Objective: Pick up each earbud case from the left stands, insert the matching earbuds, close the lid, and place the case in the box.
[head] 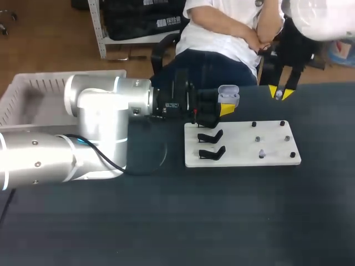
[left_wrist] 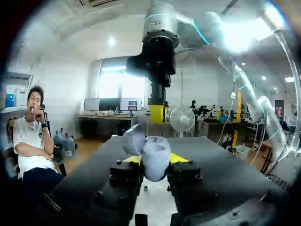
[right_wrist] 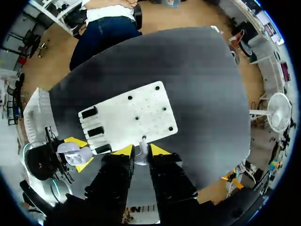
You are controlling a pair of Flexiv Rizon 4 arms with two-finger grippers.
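My left gripper [head: 226, 107] is shut on a pale lavender earbud case [head: 228, 96] with its lid open, held in the air off the far left corner of the white board [head: 244, 160]. In the left wrist view the case [left_wrist: 155, 161] sits between the yellow-tipped fingers, its lid [left_wrist: 133, 139] tipped back. My right gripper [head: 280, 93] hangs to the right of the case, beyond the board's far edge, shut on a small grey earbud [right_wrist: 140, 156]. Another small earbud [head: 261, 153] stands on the board.
Black case stands [head: 211, 136] [head: 212, 152] line the board's left side, and black pegs [head: 282, 123] dot its right part. A white slatted basket [head: 22, 97] stands at the table's far left. A person sits beyond the far edge, not touching the table.
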